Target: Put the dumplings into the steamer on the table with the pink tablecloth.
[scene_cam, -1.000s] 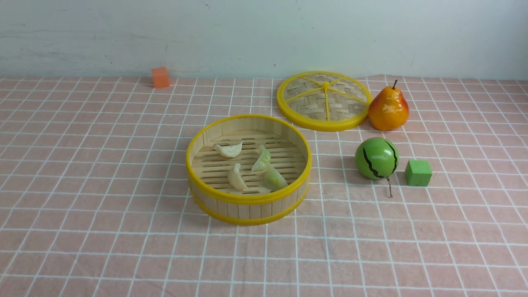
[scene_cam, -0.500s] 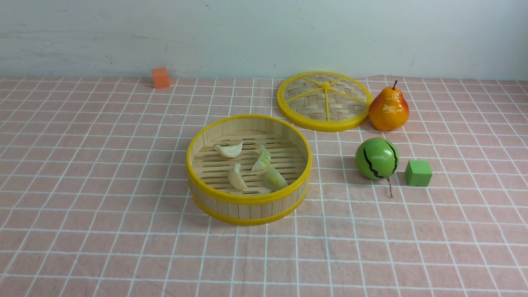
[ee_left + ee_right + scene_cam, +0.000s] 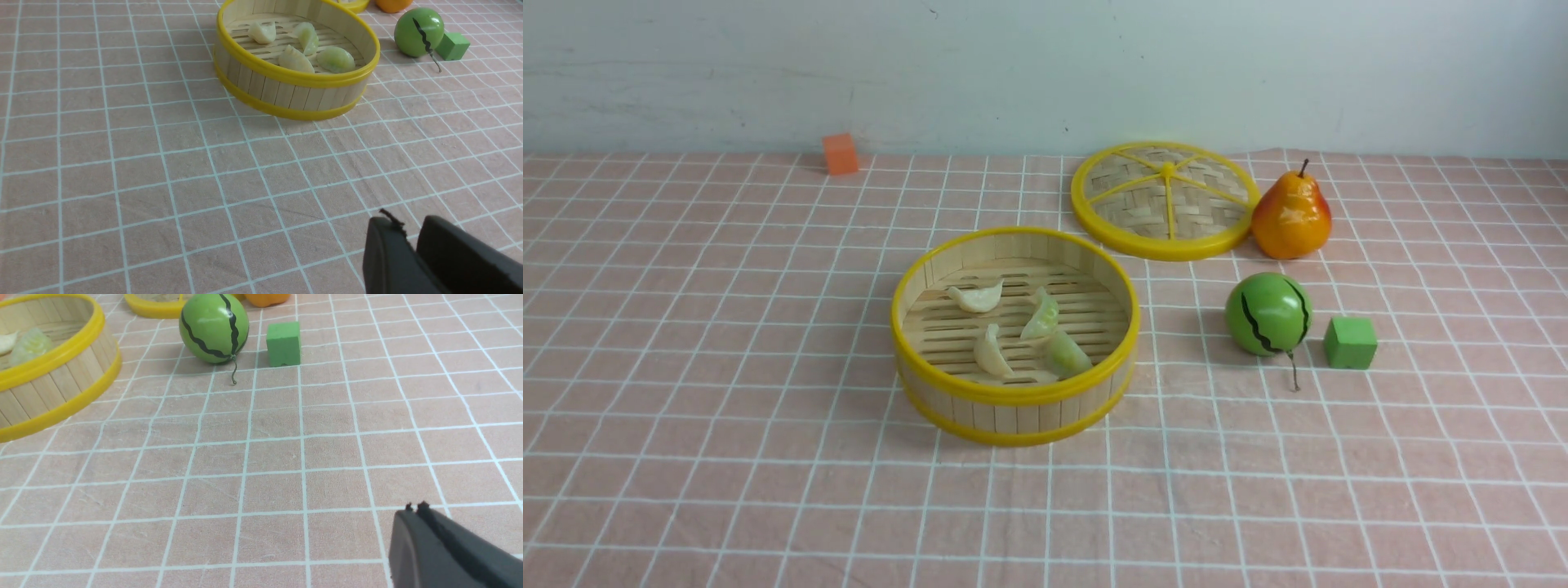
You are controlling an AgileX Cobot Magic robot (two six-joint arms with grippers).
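Note:
The bamboo steamer (image 3: 1013, 412) stands mid-table on the pink tablecloth (image 3: 727, 367). Four dumplings lie on its slatted floor: two cream ones (image 3: 976, 296) (image 3: 992, 351) and two pale green ones (image 3: 1042, 314) (image 3: 1066, 354). Neither gripper shows in the front view. In the left wrist view the left gripper (image 3: 408, 222) is part open and empty over bare cloth, well short of the steamer (image 3: 294, 92). In the right wrist view the right gripper (image 3: 414, 508) is shut and empty, with the steamer (image 3: 49, 388) far off to one side.
The woven yellow-spoked lid (image 3: 1164, 200) lies flat behind the steamer to the right. A pear (image 3: 1292, 216) stands beside it. A green watermelon ball (image 3: 1267, 314) and a green cube (image 3: 1350, 343) sit right of the steamer. An orange cube (image 3: 840, 153) is at the back left by the wall.

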